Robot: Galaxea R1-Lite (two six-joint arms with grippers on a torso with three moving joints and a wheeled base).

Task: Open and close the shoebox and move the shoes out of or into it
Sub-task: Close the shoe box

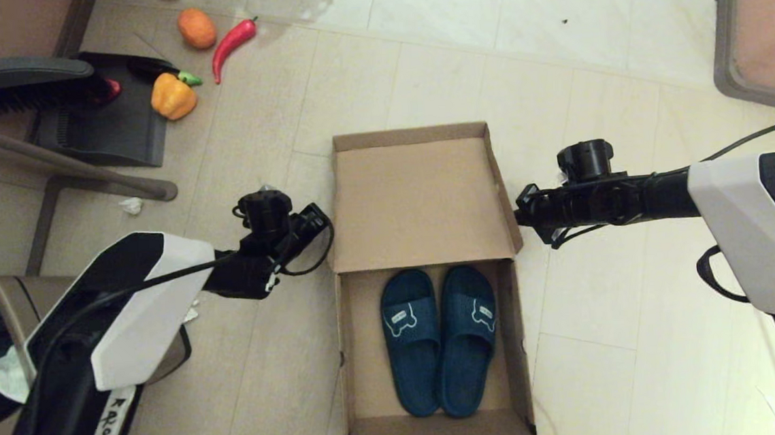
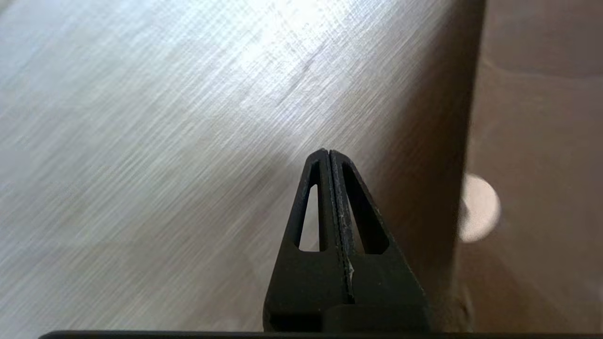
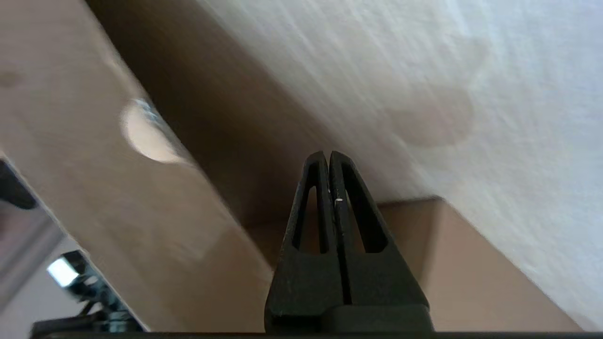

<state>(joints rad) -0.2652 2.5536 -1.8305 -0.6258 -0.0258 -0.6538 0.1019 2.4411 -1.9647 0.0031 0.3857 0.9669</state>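
Note:
The brown cardboard shoebox (image 1: 355, 356) lies open on the tiled floor in the head view, its lid (image 1: 420, 201) standing back from the far edge. Both dark teal slippers (image 1: 410, 342) (image 1: 467, 338) lie side by side inside, toes toward the lid. My left gripper (image 1: 319, 217) hovers just left of the lid's left edge, shut and empty; the left wrist view shows its tip (image 2: 328, 151) over the floor beside the cardboard wall (image 2: 532, 141). My right gripper (image 1: 522, 212) is close to the lid's right edge, shut and empty (image 3: 328, 153), with cardboard (image 3: 70, 141) beside it.
A black dustpan (image 1: 108, 121) and brush sit at the back left, with a yellow pepper (image 1: 173, 96), red chili (image 1: 232, 44) and orange (image 1: 197, 27). A brown bin (image 1: 0, 340) stands near left. Furniture (image 1: 763, 34) fills the back right corner.

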